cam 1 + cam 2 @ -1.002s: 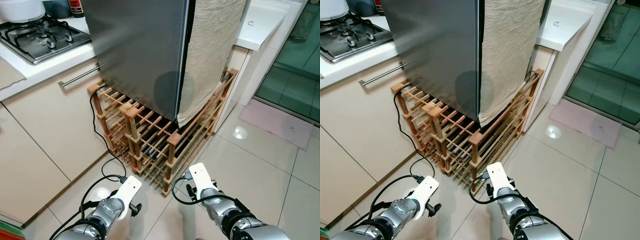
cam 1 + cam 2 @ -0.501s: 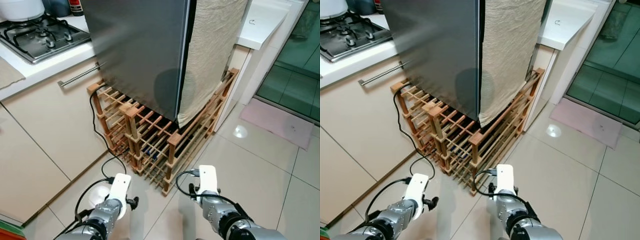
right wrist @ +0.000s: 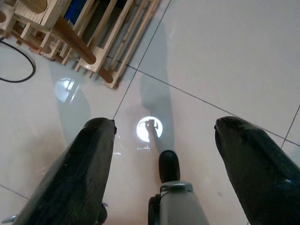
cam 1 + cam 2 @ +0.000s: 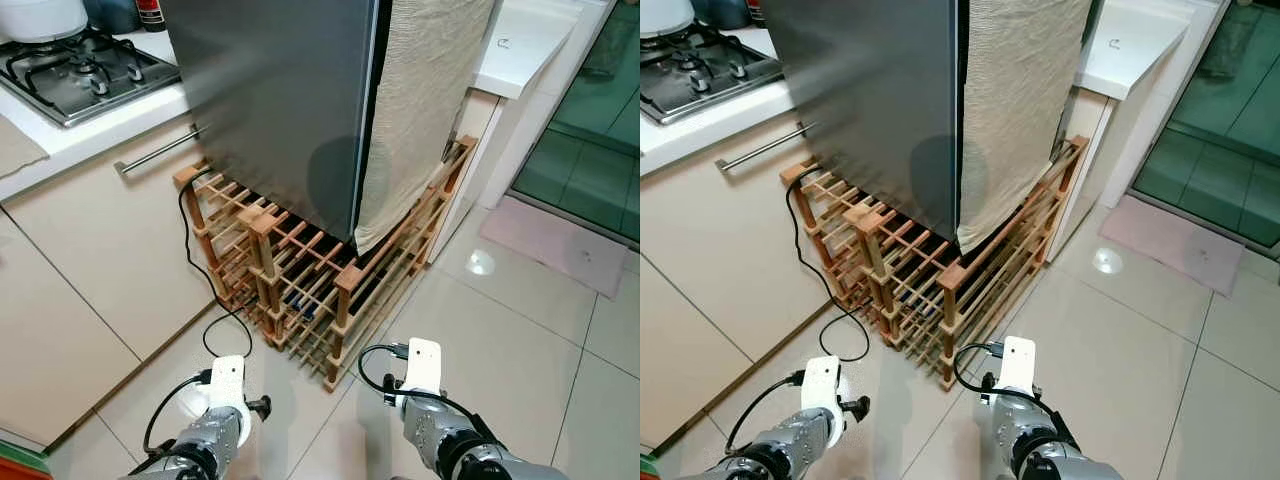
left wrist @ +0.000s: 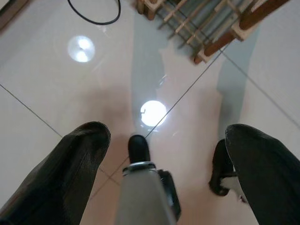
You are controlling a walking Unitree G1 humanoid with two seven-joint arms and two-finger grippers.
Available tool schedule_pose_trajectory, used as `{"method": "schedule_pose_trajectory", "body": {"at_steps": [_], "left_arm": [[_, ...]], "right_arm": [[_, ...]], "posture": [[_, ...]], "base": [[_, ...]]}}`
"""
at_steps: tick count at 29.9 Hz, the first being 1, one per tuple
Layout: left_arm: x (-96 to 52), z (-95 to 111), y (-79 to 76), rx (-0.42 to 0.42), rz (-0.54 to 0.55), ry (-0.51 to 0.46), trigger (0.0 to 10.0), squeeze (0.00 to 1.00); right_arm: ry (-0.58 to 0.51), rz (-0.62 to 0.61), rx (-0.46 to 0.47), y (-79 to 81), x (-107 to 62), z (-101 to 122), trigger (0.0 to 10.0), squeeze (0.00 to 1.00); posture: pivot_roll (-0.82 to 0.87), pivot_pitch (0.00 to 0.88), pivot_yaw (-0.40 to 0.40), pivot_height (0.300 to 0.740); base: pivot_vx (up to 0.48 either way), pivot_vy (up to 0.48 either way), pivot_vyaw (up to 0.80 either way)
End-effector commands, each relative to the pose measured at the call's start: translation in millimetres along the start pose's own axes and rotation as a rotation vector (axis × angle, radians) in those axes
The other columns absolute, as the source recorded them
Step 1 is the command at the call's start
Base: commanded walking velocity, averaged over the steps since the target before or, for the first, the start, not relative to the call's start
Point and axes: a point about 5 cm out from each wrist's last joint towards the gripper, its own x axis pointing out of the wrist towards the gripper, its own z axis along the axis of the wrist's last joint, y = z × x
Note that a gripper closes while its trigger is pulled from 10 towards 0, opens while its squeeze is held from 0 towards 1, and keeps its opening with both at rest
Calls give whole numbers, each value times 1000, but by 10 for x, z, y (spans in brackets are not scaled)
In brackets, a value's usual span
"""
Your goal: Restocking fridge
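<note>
A smooth steel fridge (image 4: 280, 100) (ribbed cloth (image 4: 420, 110) draped beside) stands on a slatted wooden rack (image 4: 300, 285); left gripper (image 5: 164, 168) and right gripper (image 3: 161, 161) hang spread wide over glossy tiles (image 4: 520, 330).

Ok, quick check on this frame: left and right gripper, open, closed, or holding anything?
Left gripper: open, holding nothing, pointed down at the tiled floor.
Right gripper: open, holding nothing, over the floor beside the wooden rack.

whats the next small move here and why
Probably raise the right pincer toward the fridge door edge. Both pincers hang low over the floor, open and holding nothing, the left pincer too, and the fridge door is shut above the wooden rack.
</note>
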Motion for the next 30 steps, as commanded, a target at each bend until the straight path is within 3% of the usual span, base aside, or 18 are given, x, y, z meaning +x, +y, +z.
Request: {"method": "schedule_pose_trajectory", "body": {"at_steps": [1,10,17,30], "left_arm": [[-1,-1,5,21,-3,2,10000,0],[0,-14,-27,17,-31,8,10000,0],[0,5,-31,98,-38,16,10000,0],[0,-2,-55,97,-56,-5,10000,0]], "right_arm": [[-13,6,-17,-9,4,40,10000,220],[-11,34,-102,-25,10,48,10000,224],[-13,57,-156,-31,15,71,10000,216],[-22,69,-220,-53,18,68,10000,212]], "posture": [[-96,1,22,740],[-75,0,17,740],[-74,0,11,740],[-87,15,-3,740]], "base": [[0,0,0],[0,0,0],[0,0,0],[0,0,0]]}}
